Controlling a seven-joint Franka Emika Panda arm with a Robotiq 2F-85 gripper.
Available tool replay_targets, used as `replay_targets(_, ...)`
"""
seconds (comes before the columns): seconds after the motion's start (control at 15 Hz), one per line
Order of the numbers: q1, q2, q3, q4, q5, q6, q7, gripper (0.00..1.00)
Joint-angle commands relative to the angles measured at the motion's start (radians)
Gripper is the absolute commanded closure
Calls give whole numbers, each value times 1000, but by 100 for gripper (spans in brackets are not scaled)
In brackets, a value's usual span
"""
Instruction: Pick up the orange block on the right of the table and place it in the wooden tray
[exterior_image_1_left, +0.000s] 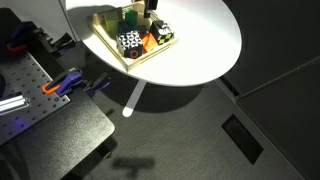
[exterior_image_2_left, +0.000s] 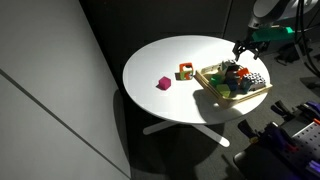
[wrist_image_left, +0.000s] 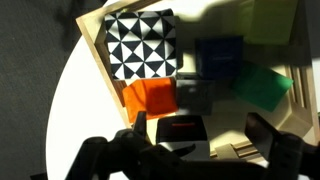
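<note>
The wooden tray (exterior_image_1_left: 112, 24) (exterior_image_2_left: 262, 93) (wrist_image_left: 92, 50) sits on the round white table (exterior_image_1_left: 200, 45) (exterior_image_2_left: 175, 55). The orange block (wrist_image_left: 150, 98) (exterior_image_1_left: 150, 42) lies inside the tray, beside the black-and-white patterned cube (wrist_image_left: 140, 42) (exterior_image_1_left: 128, 42). A blue cube (wrist_image_left: 218, 55) and a green piece (wrist_image_left: 262, 85) lie by it. My gripper (wrist_image_left: 200, 135) (exterior_image_2_left: 245, 45) hangs just above the tray, open and empty, its fingers apart from the orange block. A dark shadowed block (wrist_image_left: 183, 130) lies below the fingers.
A pink block (exterior_image_2_left: 160, 84) and a small orange-and-green piece (exterior_image_2_left: 186, 71) lie on the table outside the tray. A black bench with orange-handled clamps (exterior_image_1_left: 55, 88) stands beside the table. A dark wall panel (exterior_image_2_left: 50, 90) rises on one side.
</note>
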Motion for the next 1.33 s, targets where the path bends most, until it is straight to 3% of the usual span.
replay_targets(0.0,-15,-94,8,-37,-14,-132,-52,0)
replay_targets(0.33,-15,-182,11,-45,-85,-307,-60,0)
replay_targets(0.93,-23,-321,28,-124,-81,-280,-155,0)
replay_targets(1.27,-21,-273,35,-91,-80,-294,-126,0)
